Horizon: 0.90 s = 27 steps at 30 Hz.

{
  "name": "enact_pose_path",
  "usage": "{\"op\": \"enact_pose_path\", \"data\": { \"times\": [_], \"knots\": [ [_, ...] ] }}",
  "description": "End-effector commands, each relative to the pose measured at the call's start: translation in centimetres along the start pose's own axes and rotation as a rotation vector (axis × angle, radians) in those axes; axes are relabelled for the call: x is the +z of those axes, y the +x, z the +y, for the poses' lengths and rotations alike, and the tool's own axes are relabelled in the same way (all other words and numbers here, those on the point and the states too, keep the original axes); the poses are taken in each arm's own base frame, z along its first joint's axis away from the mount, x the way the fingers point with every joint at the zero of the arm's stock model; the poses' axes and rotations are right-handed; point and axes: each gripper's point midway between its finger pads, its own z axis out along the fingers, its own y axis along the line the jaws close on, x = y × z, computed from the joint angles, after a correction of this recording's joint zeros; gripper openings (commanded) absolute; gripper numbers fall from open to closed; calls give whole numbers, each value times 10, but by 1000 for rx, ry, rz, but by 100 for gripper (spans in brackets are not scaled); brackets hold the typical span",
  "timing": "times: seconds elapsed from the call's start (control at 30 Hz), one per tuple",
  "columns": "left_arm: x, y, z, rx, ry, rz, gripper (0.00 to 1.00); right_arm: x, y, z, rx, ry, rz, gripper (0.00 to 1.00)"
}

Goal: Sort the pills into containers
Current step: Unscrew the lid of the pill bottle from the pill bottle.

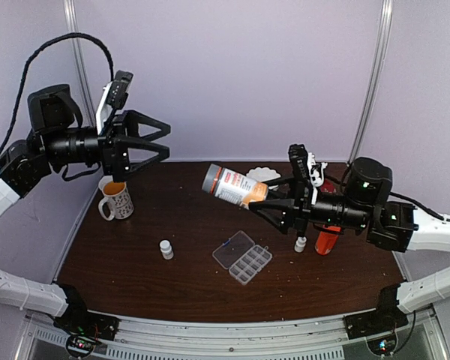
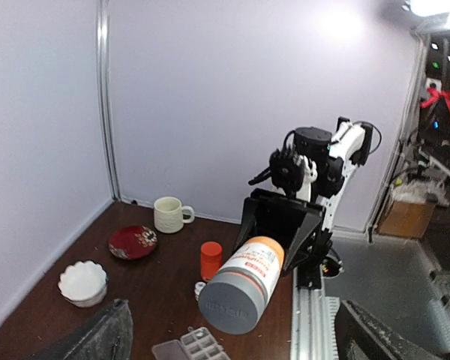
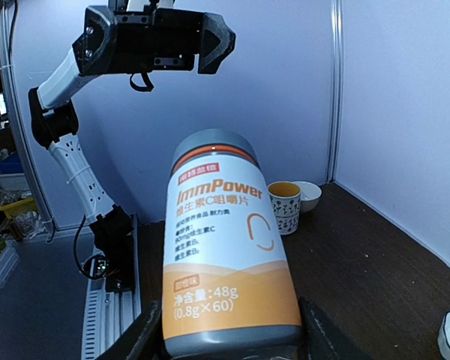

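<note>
the organizer (image 1: 242, 257) lies open mid-table; no loose pills can be made out. beyond it the right gripper (image 1: 256, 201) pinches a capped bottle (image 1: 229, 184) aloft, nearly sideways. the left gripper (image 1: 167, 141) hangs spread and empty. a weak pinch could drop the bottle onto the organizer.

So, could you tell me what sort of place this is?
Probably a robotics lab booth: pale partition walls enclose a brown table, with left arm and right arm bolted to a metal rail.

Clear plastic organizer box (image 1: 242, 257); dark matt wood-look table (image 1: 172, 217); glossy-labelled plastic bottle (image 1: 235, 186).
</note>
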Motion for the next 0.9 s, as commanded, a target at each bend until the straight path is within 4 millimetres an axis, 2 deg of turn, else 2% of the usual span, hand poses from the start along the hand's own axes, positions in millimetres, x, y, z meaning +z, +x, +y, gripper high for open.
{"op": "enact_pose_path", "data": {
  "times": [0.0, 0.03, 0.13, 0.2, 0.37, 0.87],
  "knots": [
    [-7, 10, -22, 601, 98, -98, 97, -6, -31, 17, 156, -89, -62, 0],
    [-8, 16, -26, 728, 108, -109, 98, -7, -33, 20, 176, -106, -66, 0],
    [-6, 34, -29, 924, 141, -86, 97, -8, -38, 28, 210, -159, -75, 0],
    [0, 43, -25, 987, 149, -50, 98, -9, -42, 32, 225, -183, -78, 0],
    [15, 66, -31, 1120, 216, 3, 97, -6, -44, 38, 234, -221, -66, 0],
    [30, 63, -31, 1165, 196, -11, 97, 7, -37, 46, 259, -280, -25, 0]
  ]
}}
